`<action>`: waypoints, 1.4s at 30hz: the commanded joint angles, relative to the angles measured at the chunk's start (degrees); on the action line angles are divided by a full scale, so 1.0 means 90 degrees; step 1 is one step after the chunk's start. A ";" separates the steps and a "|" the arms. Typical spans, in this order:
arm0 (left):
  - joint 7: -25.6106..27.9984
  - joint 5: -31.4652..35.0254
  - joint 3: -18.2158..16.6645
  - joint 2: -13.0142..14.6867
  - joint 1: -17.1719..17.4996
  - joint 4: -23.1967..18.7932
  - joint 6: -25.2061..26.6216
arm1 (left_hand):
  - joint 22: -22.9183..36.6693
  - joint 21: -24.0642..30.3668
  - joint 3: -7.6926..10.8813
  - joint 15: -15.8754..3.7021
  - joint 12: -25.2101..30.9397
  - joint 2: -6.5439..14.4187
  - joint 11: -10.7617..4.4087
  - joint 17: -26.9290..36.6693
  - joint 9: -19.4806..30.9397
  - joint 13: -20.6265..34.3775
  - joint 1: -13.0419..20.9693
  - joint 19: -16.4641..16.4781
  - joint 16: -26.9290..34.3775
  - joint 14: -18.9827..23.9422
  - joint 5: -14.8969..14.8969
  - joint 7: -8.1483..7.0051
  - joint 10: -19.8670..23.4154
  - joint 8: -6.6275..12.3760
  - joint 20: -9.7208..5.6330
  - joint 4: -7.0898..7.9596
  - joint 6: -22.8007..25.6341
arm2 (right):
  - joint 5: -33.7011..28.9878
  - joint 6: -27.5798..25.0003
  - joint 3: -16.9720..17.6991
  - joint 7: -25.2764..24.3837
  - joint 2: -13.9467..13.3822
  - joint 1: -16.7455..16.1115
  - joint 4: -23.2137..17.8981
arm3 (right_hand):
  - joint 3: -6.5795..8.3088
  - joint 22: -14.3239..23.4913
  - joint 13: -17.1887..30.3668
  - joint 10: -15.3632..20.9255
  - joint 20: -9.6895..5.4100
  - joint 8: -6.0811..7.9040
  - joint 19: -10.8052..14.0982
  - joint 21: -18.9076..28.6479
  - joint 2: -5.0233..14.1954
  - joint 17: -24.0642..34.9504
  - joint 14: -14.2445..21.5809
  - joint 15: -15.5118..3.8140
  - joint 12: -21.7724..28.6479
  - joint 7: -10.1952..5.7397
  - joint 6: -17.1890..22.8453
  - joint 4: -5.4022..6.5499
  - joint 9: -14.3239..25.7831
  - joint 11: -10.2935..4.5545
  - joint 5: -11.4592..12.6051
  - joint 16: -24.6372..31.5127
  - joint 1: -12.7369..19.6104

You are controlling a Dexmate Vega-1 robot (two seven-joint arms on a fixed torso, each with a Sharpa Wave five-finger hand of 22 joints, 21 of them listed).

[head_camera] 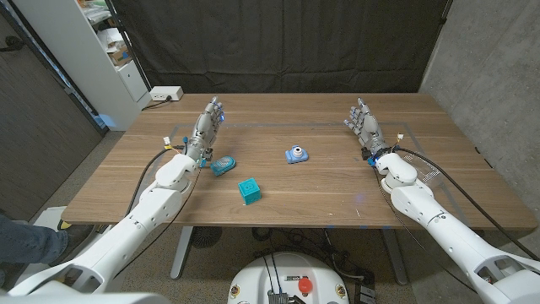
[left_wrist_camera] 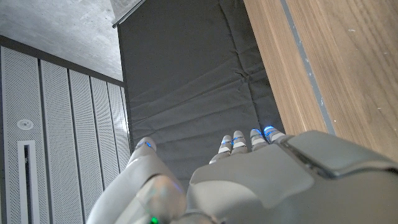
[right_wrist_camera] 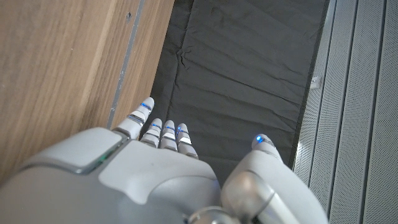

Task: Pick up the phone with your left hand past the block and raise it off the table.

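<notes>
Nearest the head camera, two white arms come in from the bottom corners and reach over the wooden table (head_camera: 337, 198). On the near middle of the table stands a teal block (head_camera: 249, 191). Beyond it and to the left lies the phone (head_camera: 223, 165), a small teal thing lying at a slant, just beside the left wrist but not touched by the hand. Farther back, near the table's middle, sits a blue toy camera (head_camera: 296, 154), well apart from both hands.

At the far left of the table the left hand (head_camera: 208, 122) is raised with its fingers apart and extended toward the far edge; it holds nothing. In the left wrist view the palm side of the left hand (left_wrist_camera: 261, 180) shows with its fingertips (left_wrist_camera: 239, 142) pointing at the black curtain (left_wrist_camera: 186, 81).

Opposite it, the right hand (head_camera: 364, 123) is at the far right, fingers likewise spread and empty. Its wrist view shows the palm side of the hand (right_wrist_camera: 143, 174) beside the table's edge, fingers straight.
</notes>
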 commanded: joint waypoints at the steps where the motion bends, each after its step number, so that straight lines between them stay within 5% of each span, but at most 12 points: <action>1: 0.0063 0.0132 -0.0096 0.0111 0.0144 -0.0123 -0.0232 | 0.0037 -0.0007 0.0056 -0.0044 0.0023 0.0068 -0.0022 0.0011 0.0009 0.0009 0.0040 -0.0300 0.0009 -0.0112 -0.0011 0.0016 0.0009 0.0026 0.0015 0.0004 0.0101 | -0.0035 -0.0095 -0.0035 -0.0019 -0.0019 0.0073 -0.0014 | 0.0027 0.0030 0.0025 0.0013 -0.0003 0.0038 0.0005 0.0039 0.0007 0.0022 0.0010 0.0017 0.0035 0.0028 0.0043 -0.0018 0.0016 0.0028 0.0041 0.0017 0.0035; 42: 0.0437 0.0503 -0.0350 0.0419 0.0656 -0.0436 -0.0524 | 0.0036 0.0048 0.0085 -0.0034 0.0047 0.0169 -0.0007 0.0008 0.0010 0.0011 0.0142 -0.0174 0.0043 0.0064 -0.0107 -0.0062 0.0172 0.0047 0.0071 -0.0056 0.0325 | -0.0042 -0.0016 -0.0016 0.0019 0.0008 0.0160 0.0109 | 0.0000 0.0029 0.0027 0.0000 0.0011 0.0038 -0.0026 0.0038 0.0036 0.0025 0.0007 0.0029 0.0019 0.0054 0.0098 -0.0028 0.0017 0.0026 0.0052 0.0014 0.0045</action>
